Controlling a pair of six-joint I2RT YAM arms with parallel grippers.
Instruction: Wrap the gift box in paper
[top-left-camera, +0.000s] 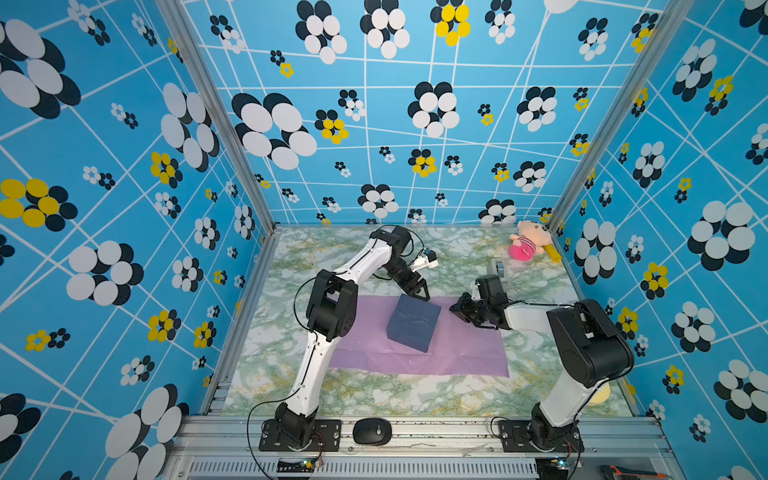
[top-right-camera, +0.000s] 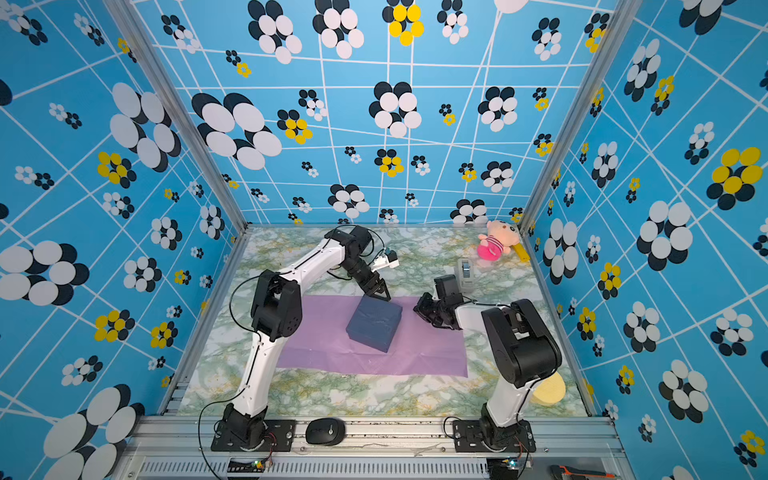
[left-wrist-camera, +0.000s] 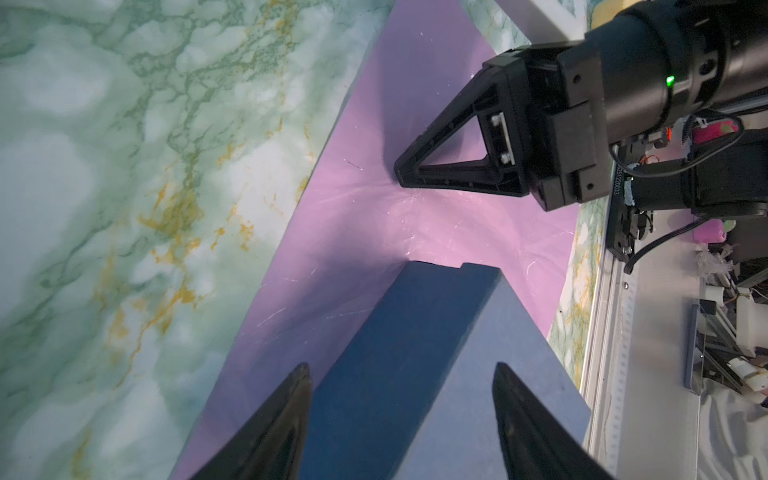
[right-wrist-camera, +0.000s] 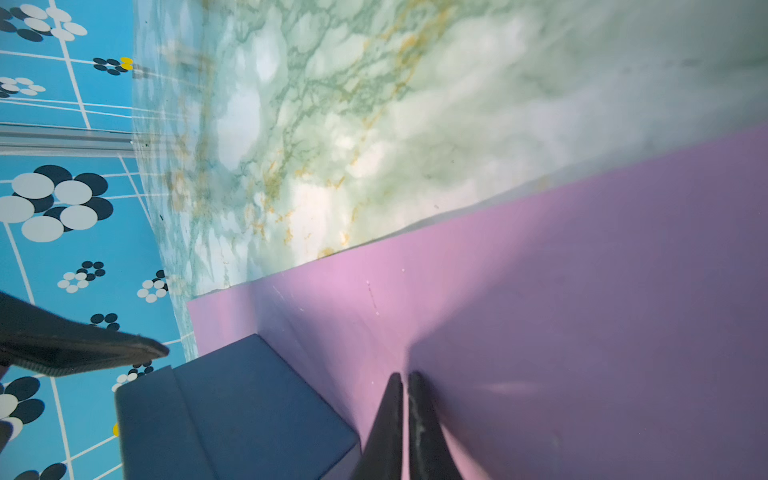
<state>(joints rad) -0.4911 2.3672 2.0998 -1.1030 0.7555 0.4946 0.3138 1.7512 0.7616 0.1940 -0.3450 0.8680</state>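
The dark navy gift box (top-left-camera: 413, 328) (top-right-camera: 374, 328) stands on the lilac paper (top-left-camera: 461, 357) (top-right-camera: 424, 359), turned askew to the sheet's edges. My left gripper (top-left-camera: 419, 294) (top-right-camera: 381, 296) hangs open over the box's far edge. In the left wrist view its fingertips (left-wrist-camera: 301, 376) spread either side of the box (left-wrist-camera: 415, 332) without gripping it. My right gripper (top-left-camera: 454, 309) (left-wrist-camera: 400, 172) is shut, its tip resting on the paper (left-wrist-camera: 353, 232) just right of the box. In the right wrist view the shut jaws (right-wrist-camera: 405, 377) lie on the paper (right-wrist-camera: 540, 291) beside the box (right-wrist-camera: 232, 407).
A grey tape dispenser (top-left-camera: 498, 270) (top-right-camera: 466, 270) stands behind the right arm. A plush toy (top-left-camera: 530, 243) lies in the back right corner. A yellow sponge (top-right-camera: 548, 390) sits at the front right, and a black mouse (top-left-camera: 372, 430) on the front rail.
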